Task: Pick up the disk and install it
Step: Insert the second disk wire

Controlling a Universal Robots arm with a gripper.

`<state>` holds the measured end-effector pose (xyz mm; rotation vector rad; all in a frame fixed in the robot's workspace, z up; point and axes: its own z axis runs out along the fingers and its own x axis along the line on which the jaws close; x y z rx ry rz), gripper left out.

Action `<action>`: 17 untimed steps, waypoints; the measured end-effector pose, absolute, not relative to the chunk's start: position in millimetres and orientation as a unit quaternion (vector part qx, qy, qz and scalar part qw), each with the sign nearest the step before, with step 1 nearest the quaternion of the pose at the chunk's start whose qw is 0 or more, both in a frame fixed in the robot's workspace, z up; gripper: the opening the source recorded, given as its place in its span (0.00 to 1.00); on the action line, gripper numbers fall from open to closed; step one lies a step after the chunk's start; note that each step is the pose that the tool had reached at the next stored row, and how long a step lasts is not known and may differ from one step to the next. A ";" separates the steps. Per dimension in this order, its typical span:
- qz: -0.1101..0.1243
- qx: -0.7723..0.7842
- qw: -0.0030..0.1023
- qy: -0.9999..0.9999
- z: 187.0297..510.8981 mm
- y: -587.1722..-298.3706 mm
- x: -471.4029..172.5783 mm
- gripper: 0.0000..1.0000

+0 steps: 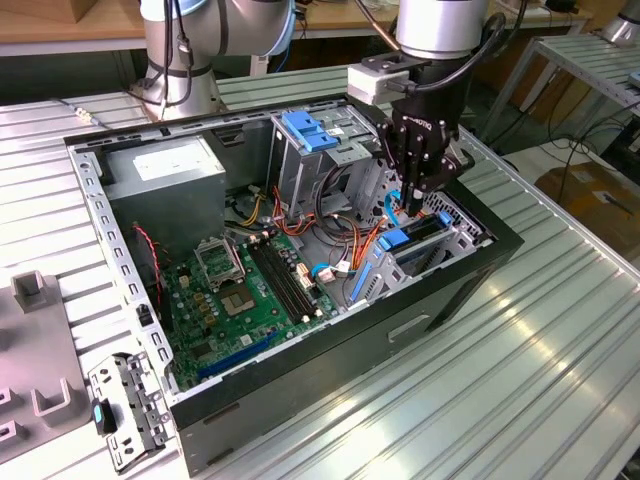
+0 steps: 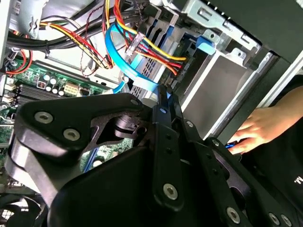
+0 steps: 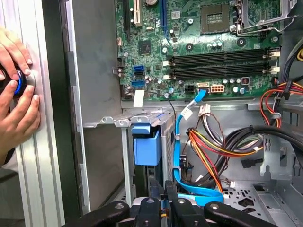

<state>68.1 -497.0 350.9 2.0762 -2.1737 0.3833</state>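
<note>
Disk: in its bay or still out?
In: the disk sits down in the case's bay, gripper right above it.

The arm (image 1: 438, 25) is showing a silver-grey tube with a black cable running alongside it; below, the black gripper (image 1: 414, 196) is showing linked finger bars studded with round silver screws (image 2: 164, 190), small white lettering sitting on its body
</note>
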 end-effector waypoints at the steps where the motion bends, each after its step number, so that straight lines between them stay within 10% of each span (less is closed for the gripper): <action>1: 0.126 0.684 0.054 -0.716 350.4 -497.6 67.4 0.16; 17: 0.120 0.682 0.012 -0.721 346.2 -519.9 62.0 0.16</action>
